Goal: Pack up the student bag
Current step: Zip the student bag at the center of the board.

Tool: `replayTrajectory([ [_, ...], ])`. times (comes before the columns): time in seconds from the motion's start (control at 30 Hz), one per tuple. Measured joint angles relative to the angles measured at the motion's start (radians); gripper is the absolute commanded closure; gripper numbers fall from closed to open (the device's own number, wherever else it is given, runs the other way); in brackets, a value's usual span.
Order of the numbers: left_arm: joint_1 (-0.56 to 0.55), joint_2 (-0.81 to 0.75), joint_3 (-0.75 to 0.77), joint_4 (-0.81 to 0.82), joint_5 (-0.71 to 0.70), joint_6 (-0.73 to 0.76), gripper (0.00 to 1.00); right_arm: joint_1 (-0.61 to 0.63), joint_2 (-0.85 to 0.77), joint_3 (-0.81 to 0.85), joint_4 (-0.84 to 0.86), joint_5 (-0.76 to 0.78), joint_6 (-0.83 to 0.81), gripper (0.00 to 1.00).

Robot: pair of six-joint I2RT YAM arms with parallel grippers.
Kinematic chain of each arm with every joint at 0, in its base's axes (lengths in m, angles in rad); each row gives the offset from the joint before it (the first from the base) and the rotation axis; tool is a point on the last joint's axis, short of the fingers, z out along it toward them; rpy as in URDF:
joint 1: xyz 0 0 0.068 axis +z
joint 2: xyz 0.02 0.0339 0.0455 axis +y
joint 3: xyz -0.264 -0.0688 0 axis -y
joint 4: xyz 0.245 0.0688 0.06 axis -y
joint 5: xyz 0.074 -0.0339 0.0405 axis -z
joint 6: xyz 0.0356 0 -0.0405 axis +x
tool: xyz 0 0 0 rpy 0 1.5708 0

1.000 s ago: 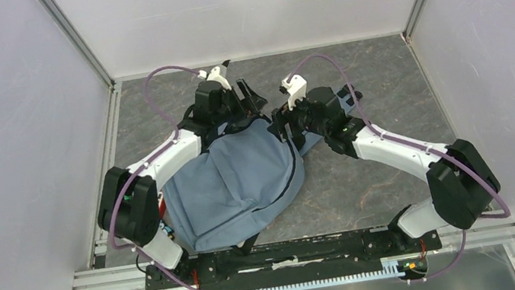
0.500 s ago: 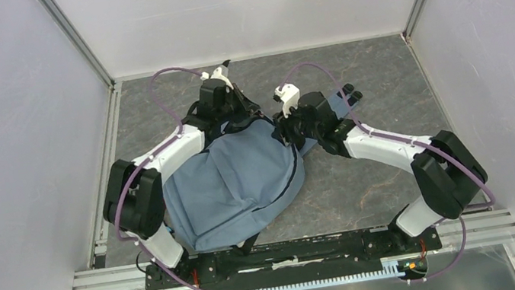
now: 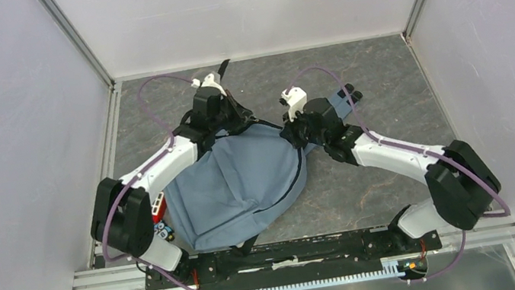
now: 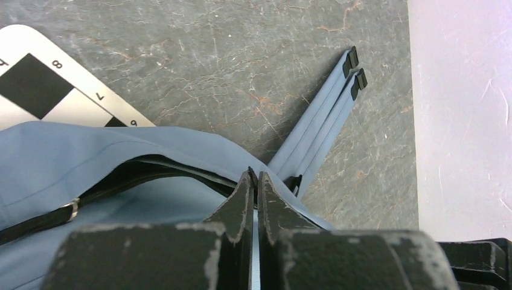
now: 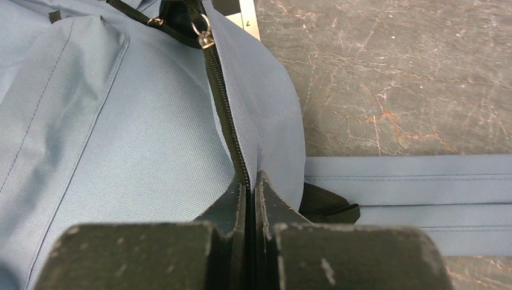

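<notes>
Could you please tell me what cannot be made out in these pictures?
- Inside of the bag: left wrist view, only a dark slit under the flap.
- Tips of the left gripper and right gripper: top view, hidden by their wrists.
- Checker card: left wrist view, cut by the edge, partly under the bag.
- Red item: top view, too small.
</notes>
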Motion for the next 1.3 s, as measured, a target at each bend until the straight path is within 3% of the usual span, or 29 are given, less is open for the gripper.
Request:
replayTrajectory([
  [0.47,0.031,-0.146,-0.121,-0.033,-0.040,0.012,0.98,0.012,-0.153,-0.085,-0.012,0.056,0.010,1.00],
  [0.97,0.178,-0.181,-0.158,-0.058,0.140,0.073,0.98,0.023,-0.226,-0.095,-0.017,0.036,0.025,1.00],
  [1.3,0.218,-0.181,-0.156,-0.114,0.143,0.086,0.98,0.023,-0.265,-0.076,-0.062,-0.016,0.035,1.00],
])
